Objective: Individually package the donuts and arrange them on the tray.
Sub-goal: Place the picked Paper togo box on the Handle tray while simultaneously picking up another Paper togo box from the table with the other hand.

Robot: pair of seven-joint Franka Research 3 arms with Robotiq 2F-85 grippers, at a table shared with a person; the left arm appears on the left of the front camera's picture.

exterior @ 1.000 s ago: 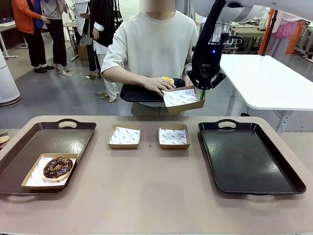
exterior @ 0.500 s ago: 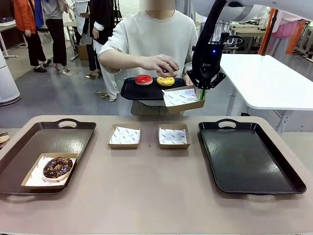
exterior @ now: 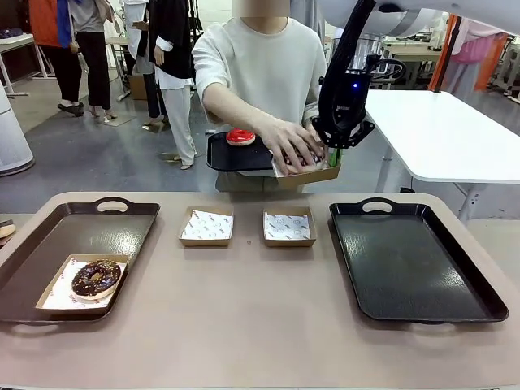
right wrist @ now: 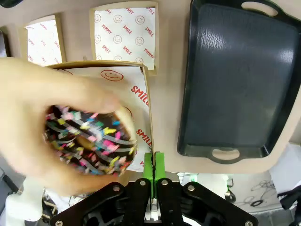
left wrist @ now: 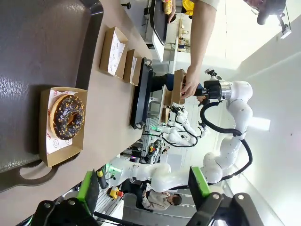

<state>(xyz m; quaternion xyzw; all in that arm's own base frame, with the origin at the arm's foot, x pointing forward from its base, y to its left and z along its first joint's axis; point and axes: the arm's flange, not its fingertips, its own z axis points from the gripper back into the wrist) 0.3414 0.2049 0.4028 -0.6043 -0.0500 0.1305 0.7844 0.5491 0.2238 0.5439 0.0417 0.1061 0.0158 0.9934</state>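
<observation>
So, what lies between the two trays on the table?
In the front view, two empty paper-lined boxes: the left box and the right box, side by side.

You'll see the chocolate donut (exterior: 96, 278), sprinkled, lying flat in a paper-lined box (exterior: 77, 309) on the left tray (exterior: 97, 231). The glossy red donut (exterior: 240, 136) sits on the person's small tray (exterior: 231, 156). The dark sprinkled donut (right wrist: 89, 141) is in the person's hand (right wrist: 28, 108), over the raised box (right wrist: 127, 77).

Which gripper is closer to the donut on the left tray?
Left. The left gripper hovers open near the donut; the right gripper is raised at the far side, shut on a box.
</observation>
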